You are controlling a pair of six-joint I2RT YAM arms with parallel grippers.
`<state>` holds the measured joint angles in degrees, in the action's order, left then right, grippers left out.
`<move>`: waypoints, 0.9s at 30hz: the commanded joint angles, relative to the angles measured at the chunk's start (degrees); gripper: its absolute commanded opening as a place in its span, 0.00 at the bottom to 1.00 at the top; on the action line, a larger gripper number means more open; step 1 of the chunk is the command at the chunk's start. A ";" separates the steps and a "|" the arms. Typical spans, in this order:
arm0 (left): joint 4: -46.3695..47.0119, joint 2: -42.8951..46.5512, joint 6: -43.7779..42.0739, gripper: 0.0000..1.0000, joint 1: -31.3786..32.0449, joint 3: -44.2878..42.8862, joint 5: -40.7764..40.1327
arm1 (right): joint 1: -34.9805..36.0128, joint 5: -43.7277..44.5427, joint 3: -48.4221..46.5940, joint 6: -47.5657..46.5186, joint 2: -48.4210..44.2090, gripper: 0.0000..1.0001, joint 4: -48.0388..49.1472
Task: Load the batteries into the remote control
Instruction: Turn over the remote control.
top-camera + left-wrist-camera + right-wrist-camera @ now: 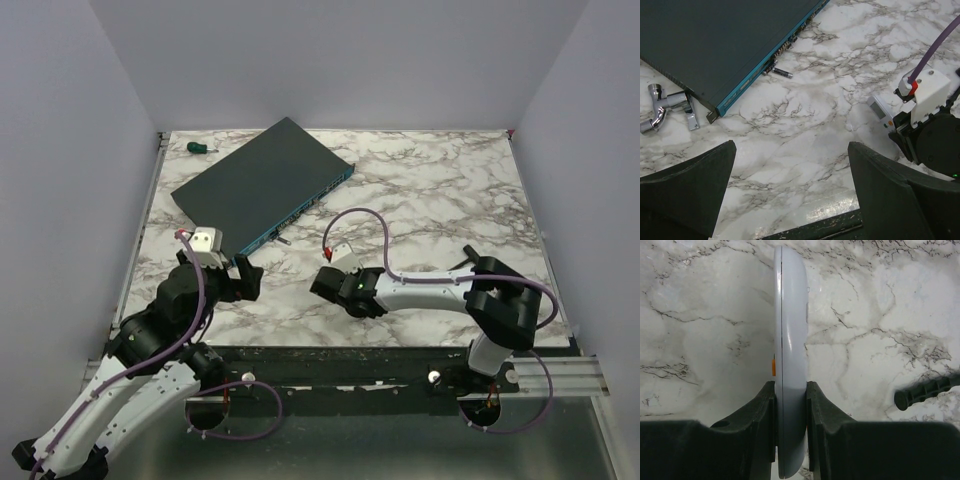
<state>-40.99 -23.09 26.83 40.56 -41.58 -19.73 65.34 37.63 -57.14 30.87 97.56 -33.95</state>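
The white remote control [790, 315] stands on edge between the pads of my right gripper [790, 390], which is shut on its lower half; an orange mark shows on its left side. In the left wrist view, the remote control [880, 112] shows its pale display window beside the right wrist. One battery [782, 73] lies on the marble close to the edge of the dark box. My left gripper [791, 147] hangs open over bare marble near the table's front edge, holding nothing. From above, the left gripper [245, 280] and right gripper [325, 282] face each other.
A large flat dark network box [260, 185] lies at the back left. A chrome pipe fitting [665, 107] rests by its near corner. A green screwdriver [200, 147] lies at the far left corner. A black ribbed handle [925, 390] lies right of the remote control.
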 commanded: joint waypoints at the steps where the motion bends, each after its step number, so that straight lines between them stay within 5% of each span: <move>1: 0.80 1.01 -0.02 0.99 -0.35 0.60 -1.49 | 1.57 3.62 -1.69 2.27 2.46 0.06 -2.23; 8: 1.13 0.14 -0.24 0.99 -0.35 0.65 -0.21 | 4.03 5.95 -2.39 5.64 4.46 0.05 -3.74; 13: 2.18 -1.97 3.12 0.99 -0.36 -0.04 2.93 | 6.76 5.74 1.11 2.78 -2.71 0.01 2.54; 27: 12.63 -4.16 33.14 0.98 -0.36 0.82 19.18 | 17.53 2.45 10.26 -16.19 -26.73 0.01 21.46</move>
<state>-35.55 -27.73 48.31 40.56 -42.94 -8.99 80.77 39.53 -47.92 20.60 73.93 -18.70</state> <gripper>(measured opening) 0.980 0.289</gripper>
